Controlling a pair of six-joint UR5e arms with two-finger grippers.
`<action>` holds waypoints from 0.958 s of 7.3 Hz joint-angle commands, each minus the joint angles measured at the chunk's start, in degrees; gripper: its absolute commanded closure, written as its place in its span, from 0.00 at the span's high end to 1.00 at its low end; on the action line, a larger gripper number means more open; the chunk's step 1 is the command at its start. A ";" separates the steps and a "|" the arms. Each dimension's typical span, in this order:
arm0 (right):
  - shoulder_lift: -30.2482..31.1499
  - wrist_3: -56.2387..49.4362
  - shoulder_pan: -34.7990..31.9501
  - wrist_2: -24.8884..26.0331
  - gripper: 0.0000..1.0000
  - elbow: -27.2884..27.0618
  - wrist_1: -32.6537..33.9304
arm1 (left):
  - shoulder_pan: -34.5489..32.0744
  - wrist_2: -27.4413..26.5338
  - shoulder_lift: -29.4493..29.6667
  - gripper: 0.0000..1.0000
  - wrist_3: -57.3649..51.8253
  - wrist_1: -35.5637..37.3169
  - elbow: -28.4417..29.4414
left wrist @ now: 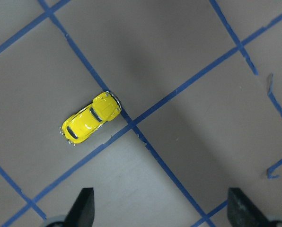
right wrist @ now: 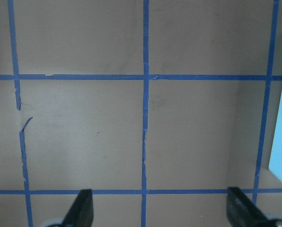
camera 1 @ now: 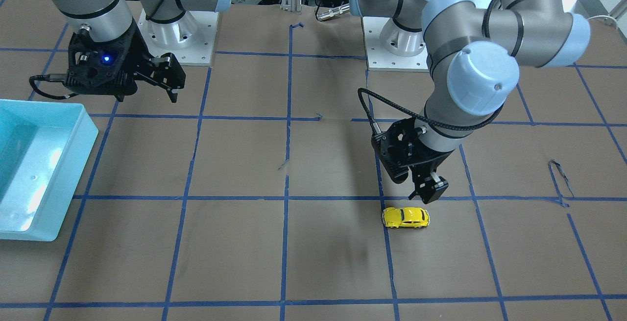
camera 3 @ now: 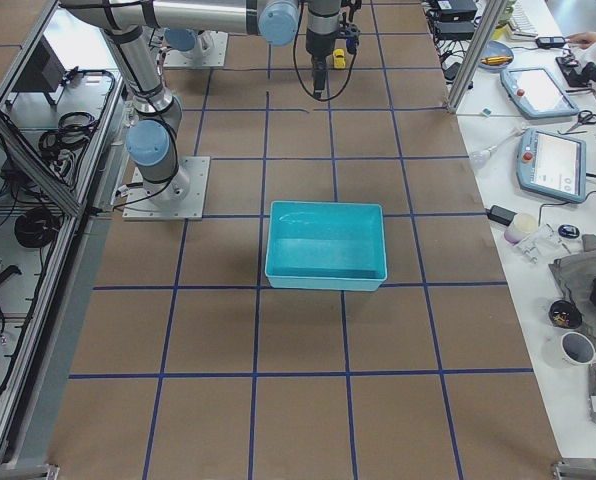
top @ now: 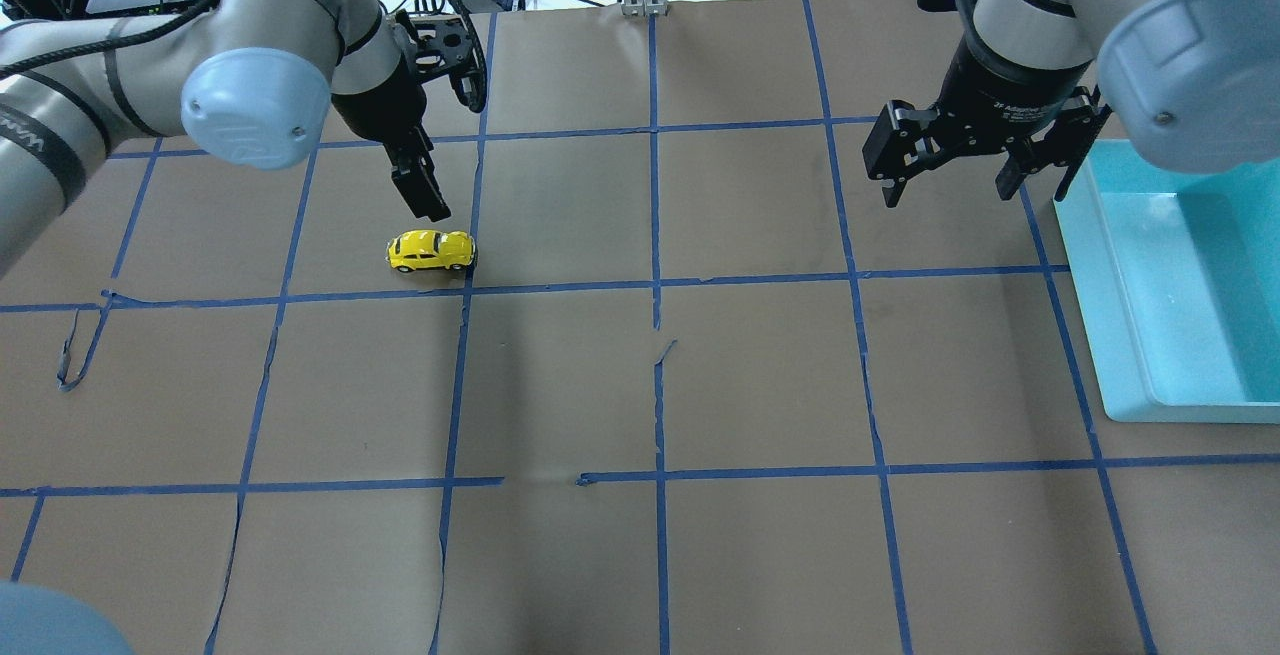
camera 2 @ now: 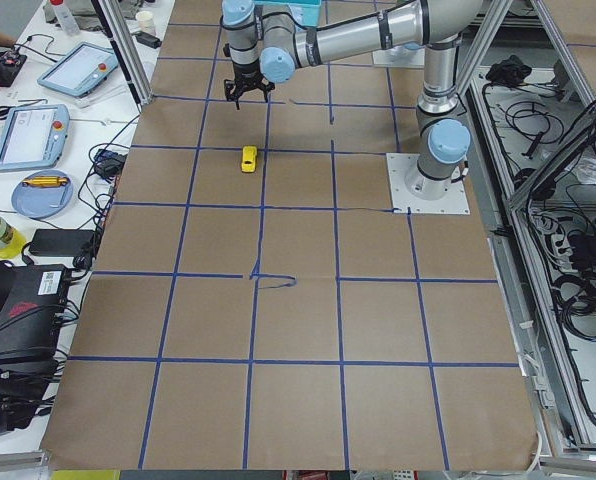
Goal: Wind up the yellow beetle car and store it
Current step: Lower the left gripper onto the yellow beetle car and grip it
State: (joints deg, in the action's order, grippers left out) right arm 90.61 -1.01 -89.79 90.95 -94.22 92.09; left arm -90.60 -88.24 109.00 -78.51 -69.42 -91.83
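One yellow car (top: 431, 250) stands on its wheels on the bench (top: 760, 365), left of centre beside a blue tape (top: 560, 285) crossing. Close by it hovers the left tool (top: 432, 203), spread wide and holding nothing. Right tool (top: 947, 185), equally wide and bare, hangs well apart, near the teal bin (top: 1085, 285) at the right edge.

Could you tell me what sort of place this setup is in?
Most likely a robotics lab: two arms bolted to a table gridded with blue tape, teach pendants alongside, and loose cables by the frame.
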 commanded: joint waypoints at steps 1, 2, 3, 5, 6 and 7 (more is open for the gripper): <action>0.00 0.05 0.06 0.02 1.00 0.00 0.11 | 1.64 -0.01 5.15 1.00 -17.07 7.97 -2.38; 0.00 0.05 0.06 -0.07 1.00 0.00 0.11 | 3.83 0.08 6.82 0.98 -19.64 7.98 -2.82; 0.00 -0.04 -0.03 0.02 1.00 0.00 0.11 | 4.28 -0.18 7.28 0.99 -21.49 7.98 -2.83; 0.00 -0.04 -0.03 0.02 1.00 0.00 0.02 | 4.38 -0.18 7.37 0.99 -19.67 7.98 -3.26; 0.00 -0.04 -0.03 0.02 1.00 0.00 0.02 | 4.90 -0.27 7.46 0.99 -19.58 7.89 -3.27; 0.00 -0.21 0.06 0.02 1.00 0.00 0.11 | 6.12 -0.27 8.15 0.96 -20.01 7.72 -3.35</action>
State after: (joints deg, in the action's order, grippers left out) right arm 90.62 -1.09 -89.80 90.96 -94.22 92.13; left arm -85.56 -88.48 116.58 -98.30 -61.55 -95.08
